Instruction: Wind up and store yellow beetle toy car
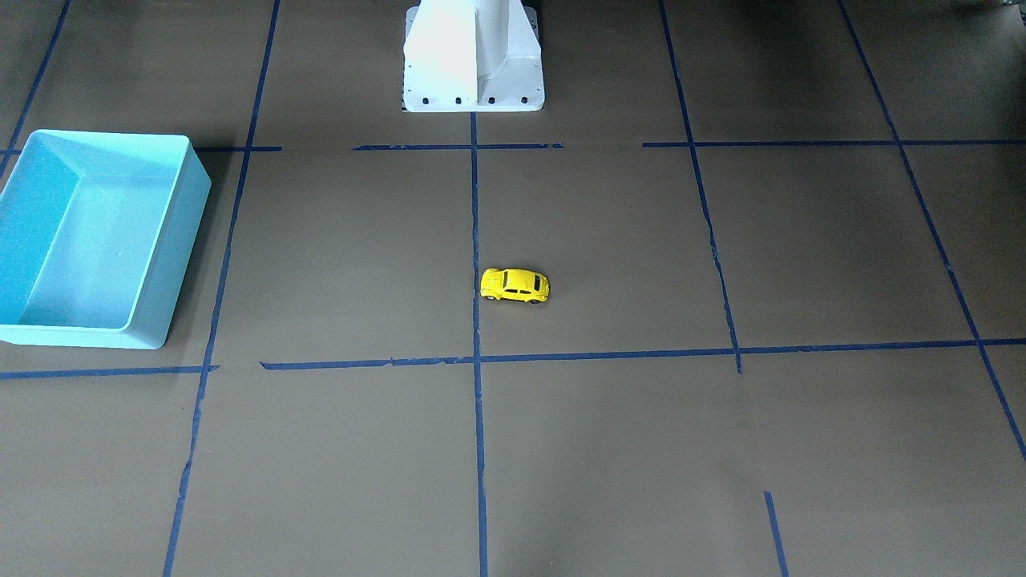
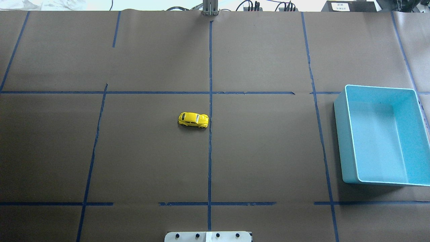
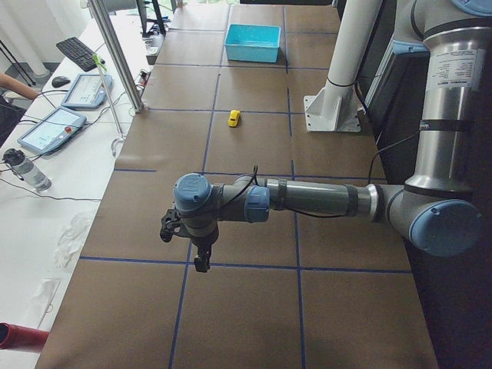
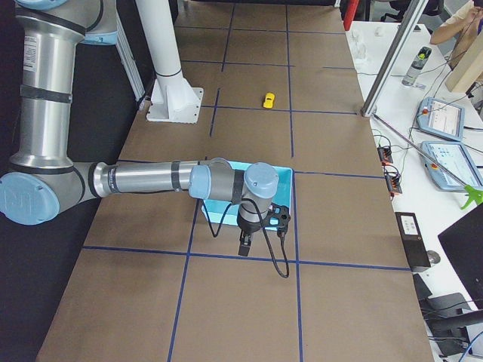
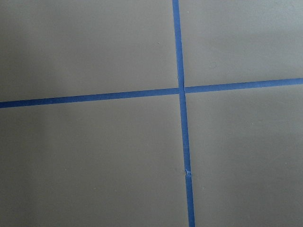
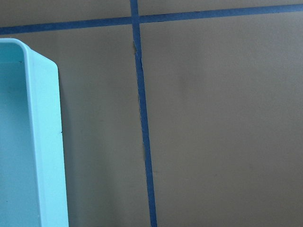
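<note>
The yellow beetle toy car point(image 1: 515, 285) point(image 2: 193, 120) stands on its wheels alone near the table's middle, beside a blue tape line; it is small and far off in the side views point(image 3: 234, 118) point(image 4: 269, 100). My left gripper point(image 3: 201, 261) hangs over the table's left end, far from the car, and it is open. My right gripper point(image 4: 244, 247) hangs at the right end, just past the turquoise bin point(image 4: 285, 178), and it is open too. Neither wrist view shows fingers or the car.
The turquoise bin point(image 2: 339, 134) point(image 1: 180, 232) point(image 6: 45, 142) holds nothing and sits at the robot's right side. The white robot pedestal point(image 1: 473, 56) point(image 3: 338, 100) stands at the near edge. Blue tape lines grid the brown surface. A side bench holds tablets, bottles and a keyboard.
</note>
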{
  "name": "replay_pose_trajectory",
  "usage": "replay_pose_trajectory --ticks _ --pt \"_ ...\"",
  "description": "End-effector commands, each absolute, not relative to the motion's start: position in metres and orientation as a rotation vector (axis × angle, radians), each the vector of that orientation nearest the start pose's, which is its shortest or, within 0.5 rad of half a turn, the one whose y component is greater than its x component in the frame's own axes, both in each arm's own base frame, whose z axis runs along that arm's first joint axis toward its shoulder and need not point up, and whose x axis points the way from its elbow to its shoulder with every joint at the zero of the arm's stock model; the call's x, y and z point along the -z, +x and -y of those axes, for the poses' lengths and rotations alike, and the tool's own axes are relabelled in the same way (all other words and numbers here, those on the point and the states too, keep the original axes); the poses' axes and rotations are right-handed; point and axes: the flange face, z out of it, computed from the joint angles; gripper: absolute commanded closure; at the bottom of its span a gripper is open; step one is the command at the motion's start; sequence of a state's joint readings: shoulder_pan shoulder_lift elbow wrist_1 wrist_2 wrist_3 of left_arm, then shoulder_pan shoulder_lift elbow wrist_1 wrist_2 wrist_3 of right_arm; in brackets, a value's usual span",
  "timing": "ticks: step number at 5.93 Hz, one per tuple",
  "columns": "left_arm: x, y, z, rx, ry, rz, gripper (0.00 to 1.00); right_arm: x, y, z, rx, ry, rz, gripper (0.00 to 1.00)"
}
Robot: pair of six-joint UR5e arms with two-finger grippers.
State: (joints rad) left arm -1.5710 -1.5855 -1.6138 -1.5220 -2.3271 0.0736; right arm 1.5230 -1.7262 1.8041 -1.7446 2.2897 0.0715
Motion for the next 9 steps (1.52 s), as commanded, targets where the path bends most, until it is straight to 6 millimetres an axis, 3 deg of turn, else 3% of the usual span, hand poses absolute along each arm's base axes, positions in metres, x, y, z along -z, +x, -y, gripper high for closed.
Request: replay_pose_trajectory --ticks 1,9 --pt "-0.6374 -0.0647 0.4976 -0.072 0.034 -0.759 0.0 -0.6627 0.0628 0.4153 -0.076 -0.151 0.773 0.0" --pt "-0.629 -0.0621 0.5053 -0.076 0.038 -0.753 0.0 -0.6609 0.0636 0.4184 -0.076 -0.146 0.762 0.0"
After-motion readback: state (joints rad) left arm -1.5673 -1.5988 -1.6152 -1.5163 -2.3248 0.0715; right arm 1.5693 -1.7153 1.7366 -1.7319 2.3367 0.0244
